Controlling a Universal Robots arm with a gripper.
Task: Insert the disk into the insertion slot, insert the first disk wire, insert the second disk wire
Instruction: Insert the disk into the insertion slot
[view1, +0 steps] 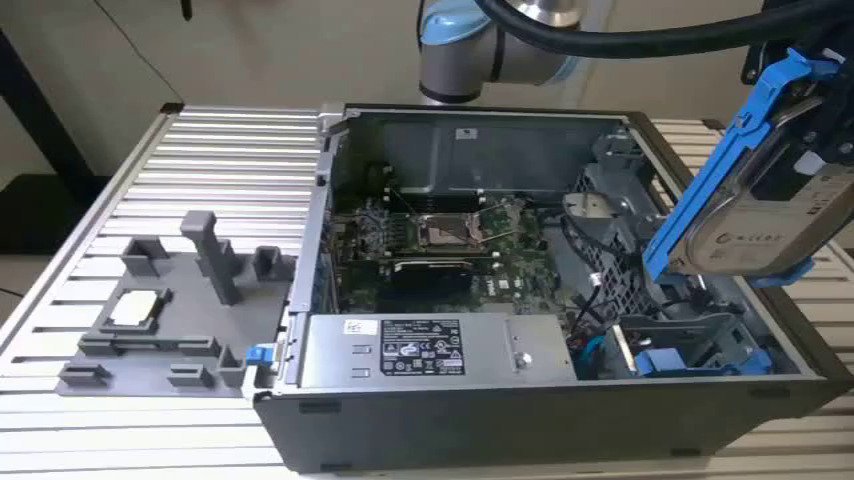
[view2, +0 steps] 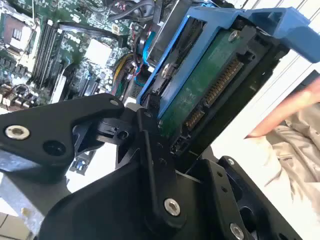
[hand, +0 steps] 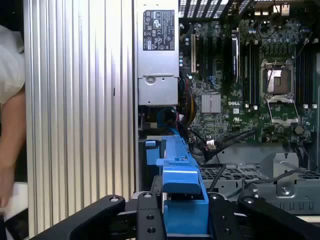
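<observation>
The disk (view1: 767, 215), a silver-grey drive clipped in a bright blue frame (view1: 707, 170), hangs tilted on end above the open computer case's side at the exterior view's right. My gripper (view2: 185, 145) is shut on it, black fingers (view2: 150, 150) pressing both flat sides. The drive's green underside and connector (view2: 215, 90) face the second wrist view. In the first wrist view my gripper (hand: 182, 215) clamps the blue frame (hand: 177, 170) end-on. The insertion slot (view1: 617, 270), a grey bay with a perforated wall (hand: 225, 172), lies below the disk. Black and blue cables (view1: 594, 340) lie beside the bay.
The case holds a motherboard (view1: 441, 240) and a silver labelled power-supply box (view1: 414, 350). A light grey fixture tray (view1: 174, 320) rests on the ribbed table (view1: 227, 160) at the exterior view's left. A person's arm (hand: 10, 140) and hand (view2: 285, 115) are beyond the table's edge, well away from the case.
</observation>
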